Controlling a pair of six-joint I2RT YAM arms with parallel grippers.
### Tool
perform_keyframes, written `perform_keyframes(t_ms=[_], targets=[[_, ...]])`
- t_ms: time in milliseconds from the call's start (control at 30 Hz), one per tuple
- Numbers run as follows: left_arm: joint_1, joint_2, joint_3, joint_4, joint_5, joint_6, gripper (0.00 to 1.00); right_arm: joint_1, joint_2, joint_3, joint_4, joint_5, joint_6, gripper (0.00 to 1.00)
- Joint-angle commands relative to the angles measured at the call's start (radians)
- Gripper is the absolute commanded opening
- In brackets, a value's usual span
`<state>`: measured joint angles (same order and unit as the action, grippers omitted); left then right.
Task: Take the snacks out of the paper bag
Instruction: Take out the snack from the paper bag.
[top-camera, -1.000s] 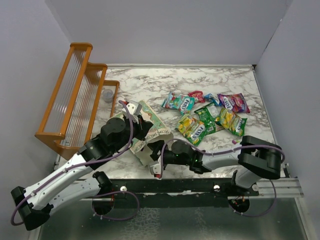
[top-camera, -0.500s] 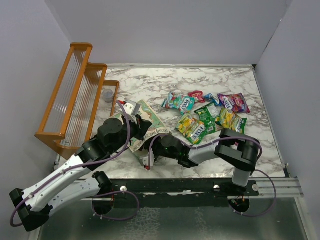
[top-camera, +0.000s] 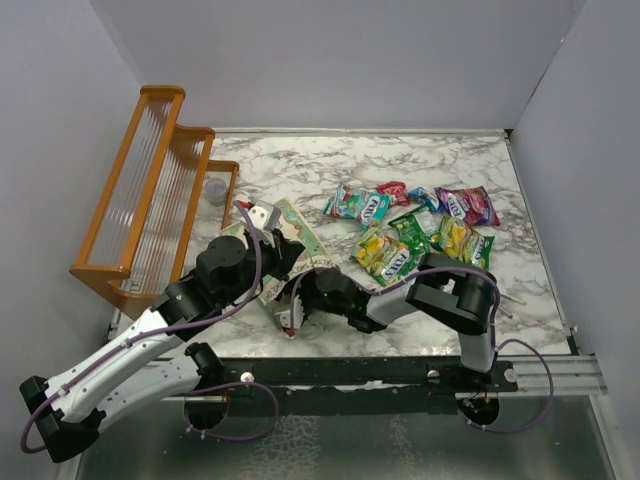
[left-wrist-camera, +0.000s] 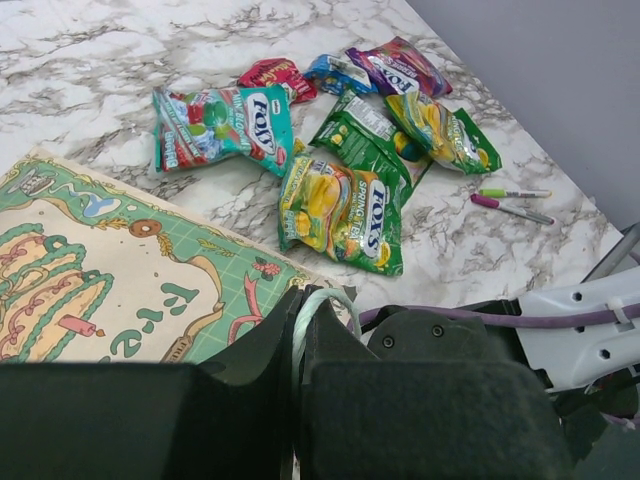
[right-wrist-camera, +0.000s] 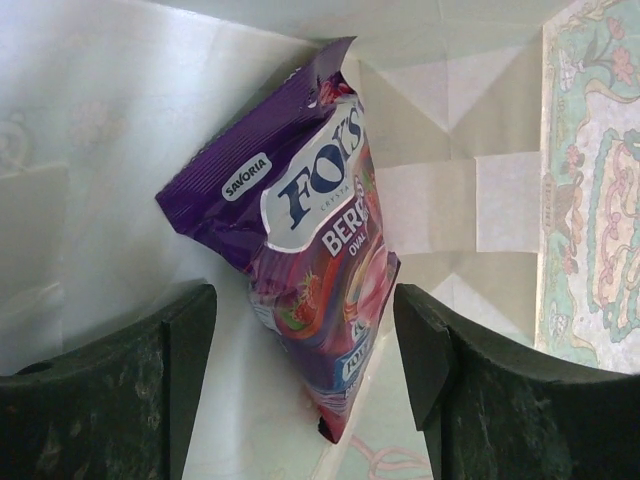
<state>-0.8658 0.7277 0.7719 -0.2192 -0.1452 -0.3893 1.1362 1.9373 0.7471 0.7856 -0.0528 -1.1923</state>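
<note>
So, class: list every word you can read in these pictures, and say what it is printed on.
"SAVORIA", "FOX'S", "BERR" (cut off), "OVAL": purple packet inside the paper bag.
"FOX'S", "SPRING": yellow-green packet.
"FOX'S": teal packet.
Other packets and the bag's lettering: too blurred to read.

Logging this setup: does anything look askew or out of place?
The paper bag lies tipped on its side, handle pinched in the left gripper. One purple packet sits slanted inside it. Two pens lie loose beside the snack pile.
</note>
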Motion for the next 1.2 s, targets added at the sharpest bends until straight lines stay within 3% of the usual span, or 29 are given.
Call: perform_keyframes(t_ms=[0,233,633,667,767,933,1033,1167], targets=[[0.001,0.006,0.032,0.025,0.028,-0.003,0.0,-0.012,0.068,0.033,0.088,0.0,0.019,0.73],[0.001,0.01,0.026,0.03,0.048,-0.032,0.0,-0.039,0.131,0.076,0.207,-0.004,0.014,0.73],[0.0,0.01,0.036,0.022,0.064,-0.054,0.0,-0.065,0.196,0.184,0.198,-0.053,0.004,0.64],[0.001,0.011,0.038,0.02,0.064,-0.053,0.0,-0.066,0.2,0.188,0.194,-0.056,0.007,0.61],[0.001,0.008,0.038,0.015,0.059,-0.054,0.0,-0.066,0.191,0.177,0.197,-0.081,0.029,0.39],[0.0,-0.005,0.022,0.015,0.039,-0.059,0.0,-0.066,0.146,0.142,0.176,-0.11,0.041,0.11],[0.001,-0.007,0.024,0.006,0.011,-0.063,0.0,-0.066,0.073,0.094,0.168,-0.108,0.058,0.02],[0.001,-0.017,0.023,-0.01,-0.035,-0.07,0.0,-0.065,-0.073,0.01,0.111,-0.146,0.131,0.01]])
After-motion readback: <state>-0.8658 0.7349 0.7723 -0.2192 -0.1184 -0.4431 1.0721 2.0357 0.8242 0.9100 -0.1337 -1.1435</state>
